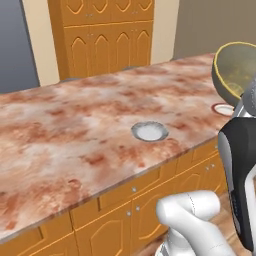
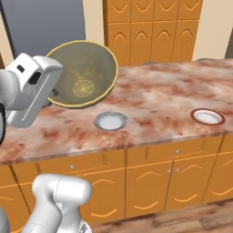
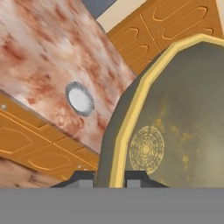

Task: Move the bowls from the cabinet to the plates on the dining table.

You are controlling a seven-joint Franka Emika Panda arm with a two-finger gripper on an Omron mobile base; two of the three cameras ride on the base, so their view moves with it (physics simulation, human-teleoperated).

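Observation:
One olive-bronze bowl [image 2: 84,75] with a yellowish speckled inside hangs tilted in the air, its mouth facing the right base view. My gripper [image 3: 109,177] is shut on the bowl's yellow rim [image 3: 127,127]. The bowl [image 1: 235,70] is held above the front edge of the dining table [image 1: 75,125], up and to the left of the grey-rimmed plate [image 2: 110,121] in the right base view. That plate [image 1: 149,131] lies near the table's front edge. The red-rimmed plate [image 2: 207,117] lies further right. Both plates are bare. The cabinet is out of view.
Tall orange cupboards [image 1: 107,35] stand against the wall behind the table. Orange doors and drawers [image 2: 150,177] run under the table's front. A grey panel [image 2: 45,20] stands beside the cupboards. The wooden floor [image 2: 195,220] shows below.

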